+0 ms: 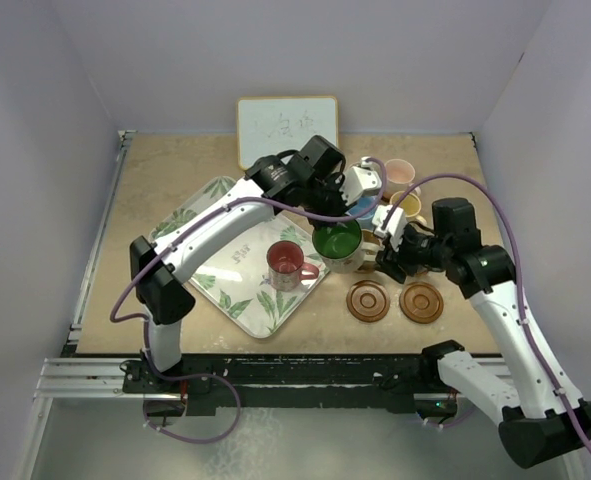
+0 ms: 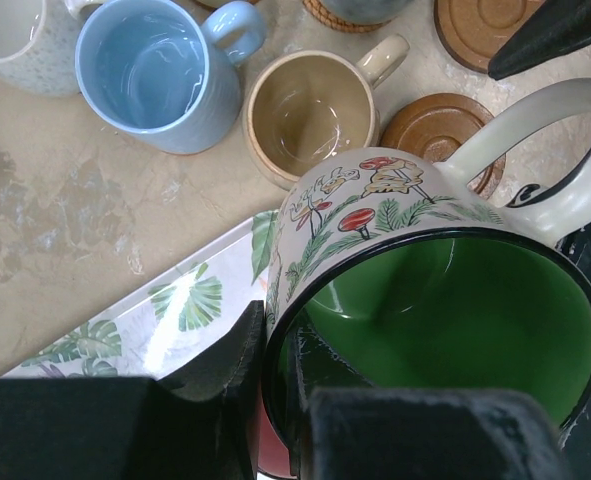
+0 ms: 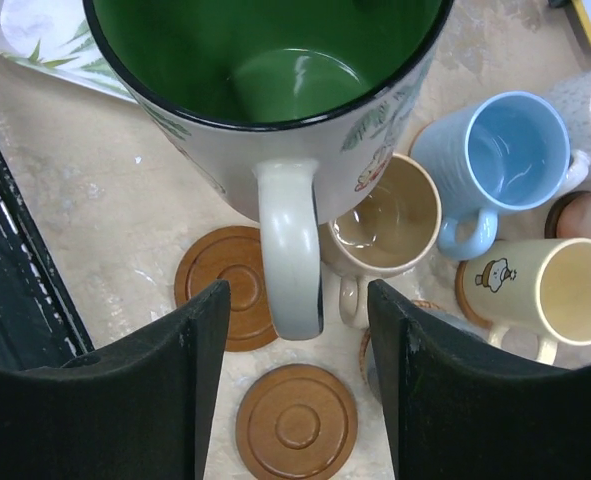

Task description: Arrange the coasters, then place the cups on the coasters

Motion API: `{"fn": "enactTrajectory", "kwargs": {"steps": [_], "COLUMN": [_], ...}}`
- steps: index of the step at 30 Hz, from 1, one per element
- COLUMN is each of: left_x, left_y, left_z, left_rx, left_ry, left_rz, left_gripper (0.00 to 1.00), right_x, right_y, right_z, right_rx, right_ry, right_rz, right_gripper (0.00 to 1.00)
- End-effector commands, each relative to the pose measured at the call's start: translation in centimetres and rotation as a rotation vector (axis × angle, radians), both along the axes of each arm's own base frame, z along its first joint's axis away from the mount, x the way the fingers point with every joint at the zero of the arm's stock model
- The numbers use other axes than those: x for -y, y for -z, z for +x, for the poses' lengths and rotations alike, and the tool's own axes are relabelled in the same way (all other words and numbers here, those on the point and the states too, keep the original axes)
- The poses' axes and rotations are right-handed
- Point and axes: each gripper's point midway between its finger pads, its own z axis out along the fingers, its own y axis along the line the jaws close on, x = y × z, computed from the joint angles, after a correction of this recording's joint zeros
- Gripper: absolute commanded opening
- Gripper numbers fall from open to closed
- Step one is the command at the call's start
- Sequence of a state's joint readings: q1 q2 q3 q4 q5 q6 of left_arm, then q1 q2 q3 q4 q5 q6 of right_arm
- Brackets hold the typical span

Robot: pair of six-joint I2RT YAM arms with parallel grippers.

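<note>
The green cup [image 1: 337, 241], white outside with mushroom drawings and green inside, hangs tilted above the table beside the tray. My left gripper [image 2: 275, 360] is shut on its rim, one finger outside the wall and one inside. In the right wrist view the green cup [image 3: 265, 60] fills the top, and its handle [image 3: 290, 250] points down between the fingers of my right gripper [image 3: 297, 310], which is open with a gap on each side. Two bare coasters [image 3: 230, 285] [image 3: 297, 422] lie below the handle. A red cup [image 1: 285, 262] stands on the tray.
The leaf-patterned tray [image 1: 230, 290] lies left of centre. Tan [image 3: 390, 215], light blue [image 3: 500, 155] and yellow [image 3: 565, 290] cups crowd together behind the green cup, some on coasters. A pink cup [image 1: 400, 173] and a whiteboard [image 1: 287, 128] stand at the back.
</note>
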State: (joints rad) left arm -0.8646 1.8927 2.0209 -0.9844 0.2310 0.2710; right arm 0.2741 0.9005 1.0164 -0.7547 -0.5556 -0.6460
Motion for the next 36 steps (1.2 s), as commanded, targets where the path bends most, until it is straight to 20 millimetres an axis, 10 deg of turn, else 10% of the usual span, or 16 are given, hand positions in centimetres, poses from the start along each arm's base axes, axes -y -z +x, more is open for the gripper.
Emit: {"fn": "enactTrajectory", "kwargs": {"steps": [1, 26, 36], "left_x": [2.1, 3.5, 3.4], "left_y": [-5.4, -4.3, -4.1], "left_z": [0.0, -1.4, -1.6], "left_rx": [0.054, -0.023, -0.034], "left_ry": [0.025, 0.081, 0.084], "left_rz": [-0.165, -0.161, -0.156], "left_gripper": [0.03, 0.03, 0.03], "right_x": [0.0, -1.5, -1.6], "right_y": [-0.1, 2.0, 3.2], "right_z": [0.6, 1.1, 1.3], "right_rx": [0.057, 0.017, 0.0], "right_ry": [-0.017, -0.072, -0.059], "right_rz": [-0.05, -0.115, -0.112], "right_gripper": [0.59, 0.47, 0.13]}}
